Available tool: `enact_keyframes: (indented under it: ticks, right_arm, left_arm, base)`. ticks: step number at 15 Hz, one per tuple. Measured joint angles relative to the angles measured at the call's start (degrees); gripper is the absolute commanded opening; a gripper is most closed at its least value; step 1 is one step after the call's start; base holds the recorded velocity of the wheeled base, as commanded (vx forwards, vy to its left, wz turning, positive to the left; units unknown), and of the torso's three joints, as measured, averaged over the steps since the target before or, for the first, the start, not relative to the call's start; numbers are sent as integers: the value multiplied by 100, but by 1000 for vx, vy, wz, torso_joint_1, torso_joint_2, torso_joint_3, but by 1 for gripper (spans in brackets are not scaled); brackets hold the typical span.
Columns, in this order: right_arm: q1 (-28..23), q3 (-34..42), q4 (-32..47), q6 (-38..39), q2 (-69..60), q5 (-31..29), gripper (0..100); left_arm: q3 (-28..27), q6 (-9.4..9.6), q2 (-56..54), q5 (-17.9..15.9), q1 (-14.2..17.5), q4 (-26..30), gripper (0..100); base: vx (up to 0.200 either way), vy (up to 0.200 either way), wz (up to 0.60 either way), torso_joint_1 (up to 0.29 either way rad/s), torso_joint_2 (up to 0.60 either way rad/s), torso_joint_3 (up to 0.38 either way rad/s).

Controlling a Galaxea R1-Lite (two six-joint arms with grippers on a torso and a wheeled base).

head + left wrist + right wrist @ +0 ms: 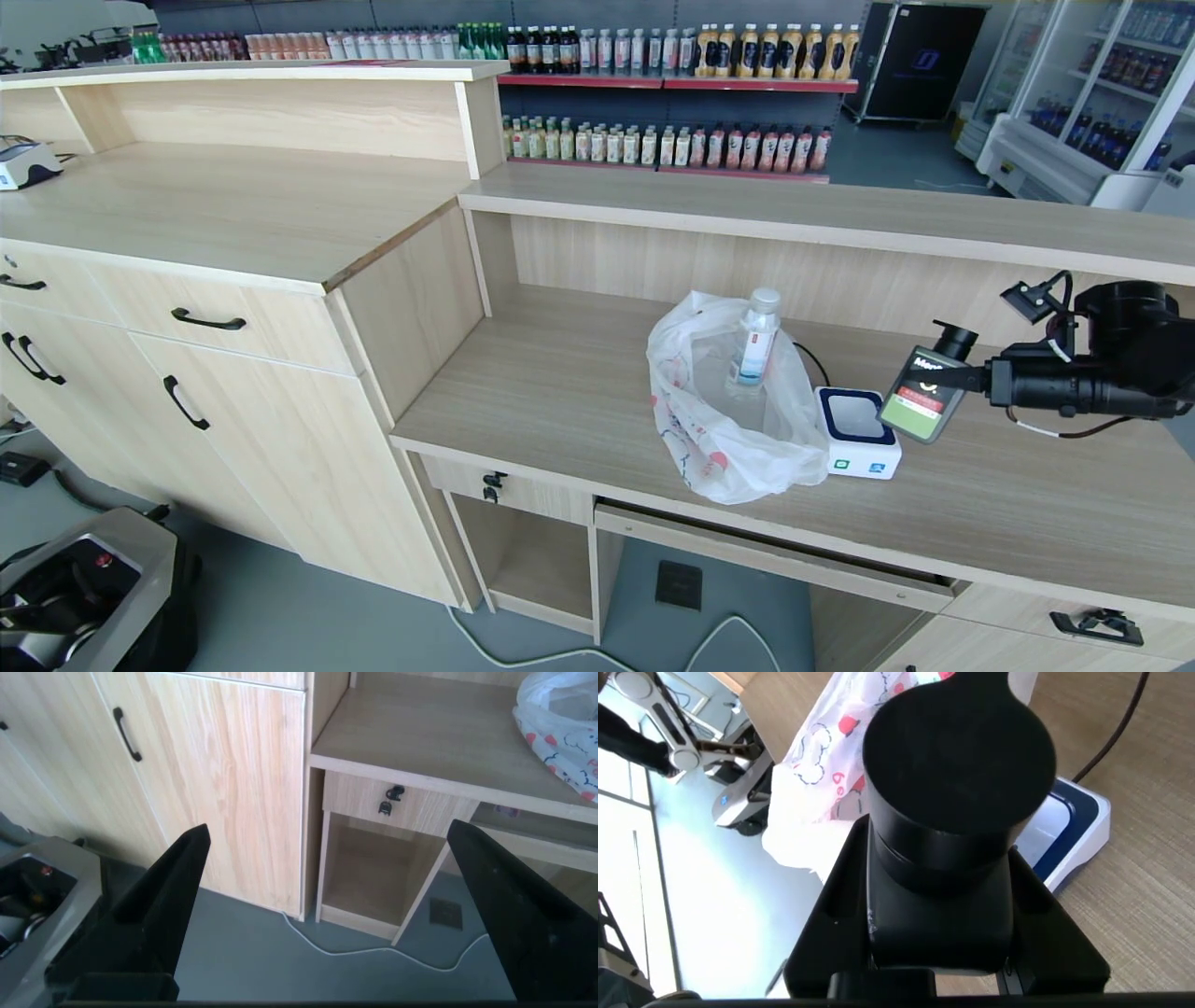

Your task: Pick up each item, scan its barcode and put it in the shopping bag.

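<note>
In the head view my right gripper pinches a black-capped bottle just above the white barcode scanner. The bottle is tilted, cap up and base toward the scanner, its label black, red and green, and beside it a water bottle stands upright in the shopping bag. In the left wrist view my left gripper is spread wide and empty over the floor, and in the right wrist view the bottle's cap faces the camera between my fingers.

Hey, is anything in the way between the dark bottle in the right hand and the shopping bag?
Nothing visible blocks it. The dark bottle in the right hand hangs over the scanner, which sits low on the counter beside the shopping bag. The bag's mouth is open, though a clear bottle stands inside.
</note>
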Motion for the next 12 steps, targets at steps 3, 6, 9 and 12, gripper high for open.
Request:
enact_keyframes:
  ticks: [3,6,9,12]
  right_arm:
    - [90,-133,-2,4,93,-2,0]
    - [167,-202,0,2,156,-2,0]
    - [173,-213,-2,4,178,0,0]
    - [156,-207,44,0,68,-4,0]
  left_arm:
    - [0,0,0,2,0,0,100]
    - [0,2,0,0,0,0,100]
    - [0,5,0,2,0,0,100]
    - [0,2,0,2,0,0,100]
  base:
    - [0,0,0,0,0,0]
    - [0,0,0,0,0,0]
    - [0,0,0,0,0,0]
    - [0,0,0,0,0,0]
